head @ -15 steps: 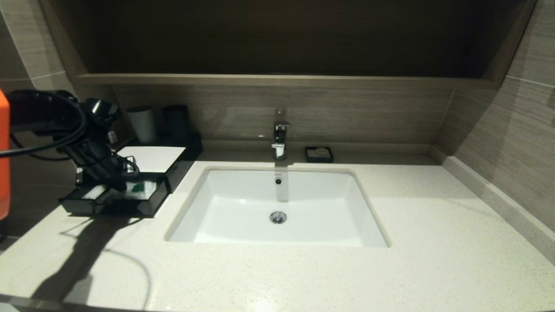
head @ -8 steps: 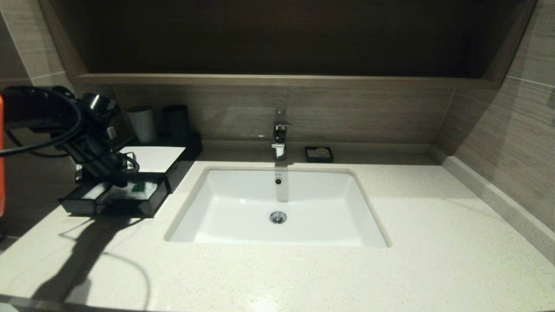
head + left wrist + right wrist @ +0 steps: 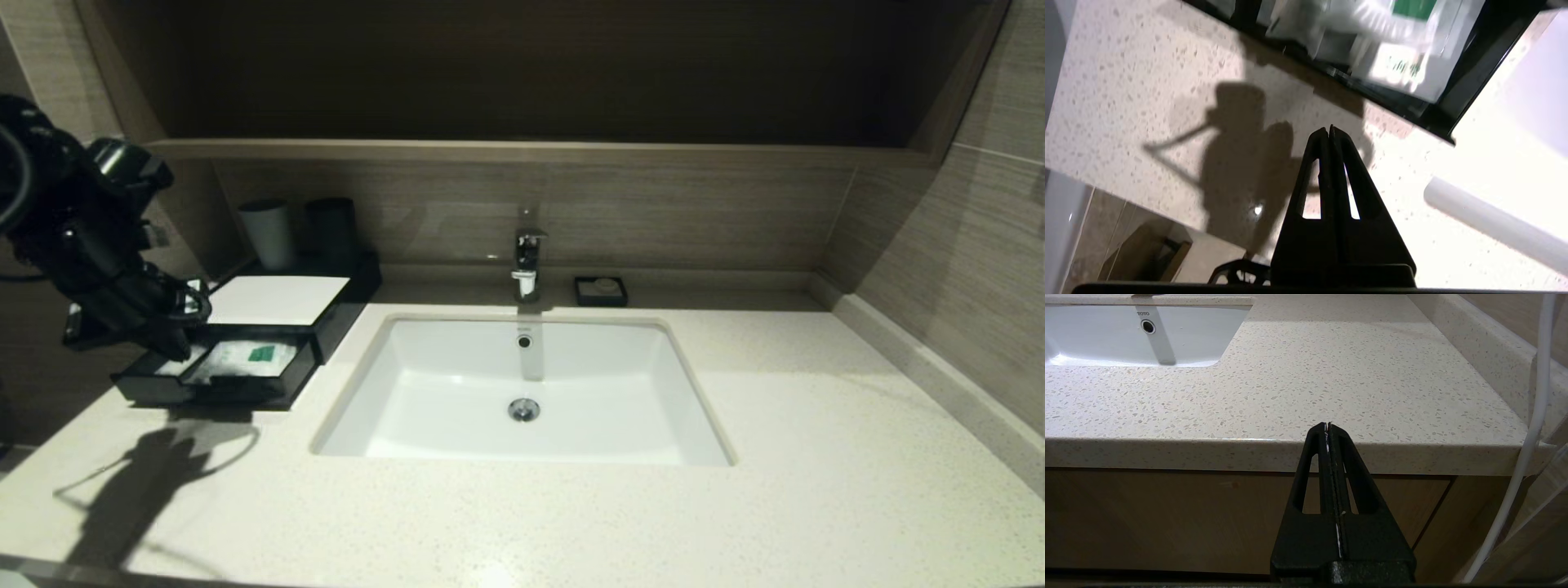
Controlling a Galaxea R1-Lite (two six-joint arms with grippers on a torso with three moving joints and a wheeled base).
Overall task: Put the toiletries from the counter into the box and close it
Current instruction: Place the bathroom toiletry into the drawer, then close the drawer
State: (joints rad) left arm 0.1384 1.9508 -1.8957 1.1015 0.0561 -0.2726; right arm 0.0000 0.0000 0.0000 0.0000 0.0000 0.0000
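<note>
The black box (image 3: 343, 320) with a white top panel stands at the counter's (image 3: 571, 523) far left, and its front drawer (image 3: 237, 394) is pulled open. Clear packets with a green label (image 3: 249, 358) lie inside the drawer; they also show in the left wrist view (image 3: 1400, 69). My left gripper (image 3: 175, 347) is shut and empty at the drawer's left end. In the left wrist view its tips (image 3: 1329, 130) hang over bare counter (image 3: 1126, 81) in front of the drawer. My right gripper (image 3: 1328, 425) is shut and empty, parked in front of and above the counter's front edge (image 3: 1331, 457).
A white sink (image 3: 522, 392) with a faucet (image 3: 526, 261) is set in the middle of the counter. Two cups (image 3: 268, 233) stand behind the box. A small black soap dish (image 3: 601, 291) sits right of the faucet. A white cable (image 3: 1531, 437) hangs beside the right gripper.
My left arm has pulled back to the left, from over the drawer's middle to its left end. The packets in the drawer are now uncovered. The right arm has not moved.
</note>
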